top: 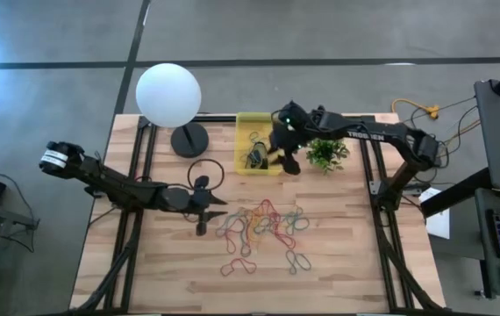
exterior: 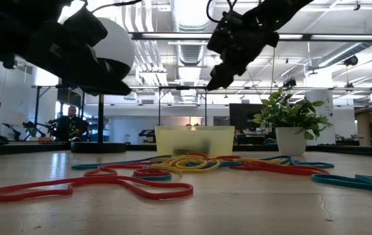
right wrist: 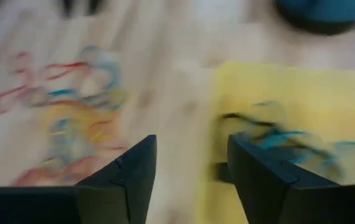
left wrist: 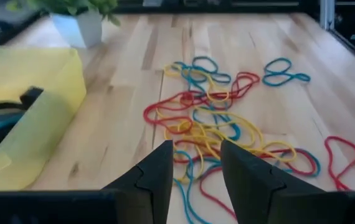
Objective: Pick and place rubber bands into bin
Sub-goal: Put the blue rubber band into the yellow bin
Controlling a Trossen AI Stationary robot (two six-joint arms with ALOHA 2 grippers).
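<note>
Tangled multicoloured rubber bands (top: 263, 230), loose

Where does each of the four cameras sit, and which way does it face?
High view: overhead, straight down on the table; both arms, left hand, right hand at the bin.
Low view: table height, looking across the rubber bands into the room; both arms overhead.
Left wrist view: looks past its open fingers at the bands.
Right wrist view: looks down past its open fingers at the bin's edge.
Shared: all four show the yellow bin and bands.
</note>
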